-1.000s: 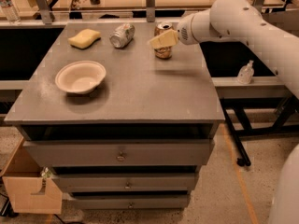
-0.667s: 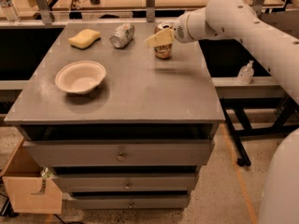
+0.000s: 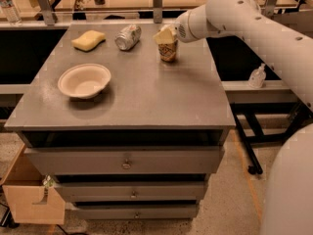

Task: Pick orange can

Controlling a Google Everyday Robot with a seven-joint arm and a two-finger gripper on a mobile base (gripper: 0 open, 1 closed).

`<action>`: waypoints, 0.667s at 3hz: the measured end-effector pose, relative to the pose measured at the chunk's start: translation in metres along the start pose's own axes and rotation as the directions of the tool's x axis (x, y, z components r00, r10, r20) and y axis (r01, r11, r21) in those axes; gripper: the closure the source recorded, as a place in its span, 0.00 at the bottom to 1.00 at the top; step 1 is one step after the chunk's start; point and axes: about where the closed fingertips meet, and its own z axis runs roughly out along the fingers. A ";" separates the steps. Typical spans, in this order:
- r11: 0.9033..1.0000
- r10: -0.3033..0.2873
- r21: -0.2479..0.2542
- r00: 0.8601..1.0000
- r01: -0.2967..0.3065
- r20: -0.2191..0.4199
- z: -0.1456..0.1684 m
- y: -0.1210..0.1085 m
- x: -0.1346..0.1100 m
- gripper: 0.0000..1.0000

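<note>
The orange can (image 3: 168, 53) stands upright on the grey table (image 3: 146, 106), at the back and right of the middle. It is copper-orange with pale markings. My gripper (image 3: 165, 35) reaches in from the right on the white arm (image 3: 244, 18) and sits right at the can's top, hiding the rim. The can's base rests on the table top.
A silver-grey dented can (image 3: 128, 36) lies on its side left of the orange can. A yellow sponge (image 3: 88, 39) lies at the back left. A white bowl (image 3: 84, 81) sits front left. Drawers are below the table top, and a cardboard box (image 3: 29, 199) is on the floor at left.
My gripper has shifted slightly left onto the top of the orange can. The can still stands on the table, and the other things have not moved.
</note>
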 end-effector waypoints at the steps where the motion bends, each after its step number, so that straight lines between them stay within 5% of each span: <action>1: 1.000 -0.009 -0.002 1.000 0.009 0.006 -0.005 0.004 -0.006 0.72; 2: 1.000 -0.031 -0.004 0.998 0.031 0.050 -0.025 0.006 -0.024 0.95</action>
